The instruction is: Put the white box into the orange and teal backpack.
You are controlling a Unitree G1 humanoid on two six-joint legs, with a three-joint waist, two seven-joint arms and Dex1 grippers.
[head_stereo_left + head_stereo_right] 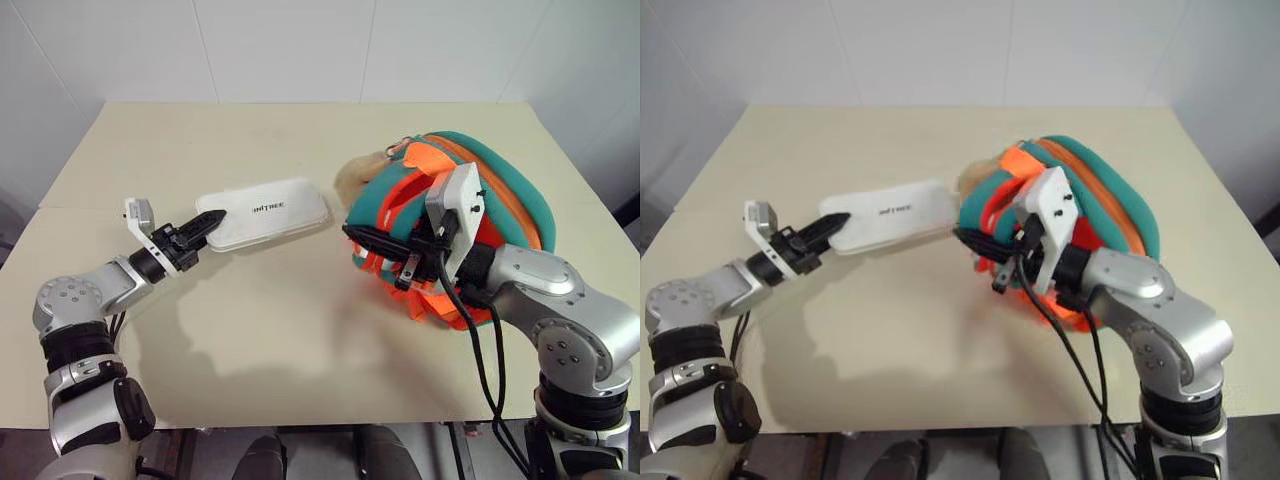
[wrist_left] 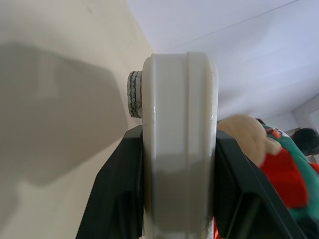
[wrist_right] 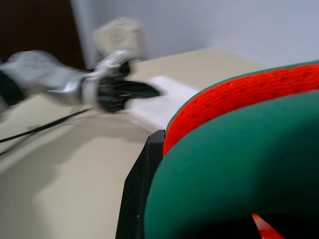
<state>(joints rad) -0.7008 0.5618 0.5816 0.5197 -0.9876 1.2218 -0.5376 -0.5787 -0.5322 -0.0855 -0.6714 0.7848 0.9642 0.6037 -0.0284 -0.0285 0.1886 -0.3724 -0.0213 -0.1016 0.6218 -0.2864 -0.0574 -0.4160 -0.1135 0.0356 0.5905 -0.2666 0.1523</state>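
The white box is a flat rounded case with small dark lettering, and it hangs just above the table over its own shadow. My left gripper is shut on its left end. In the left wrist view the box stands edge-on between the two black fingers. The orange and teal backpack sits at the right, tipped with its teal and orange edge toward the box. A beige plush charm pokes out on its left. My right gripper is shut on the backpack's padded teal and orange edge.
The beige table has free room in front of and behind the box. Its front edge runs close to my arms. White walls stand behind the far edge and to the right. Black cables hang from my right wrist.
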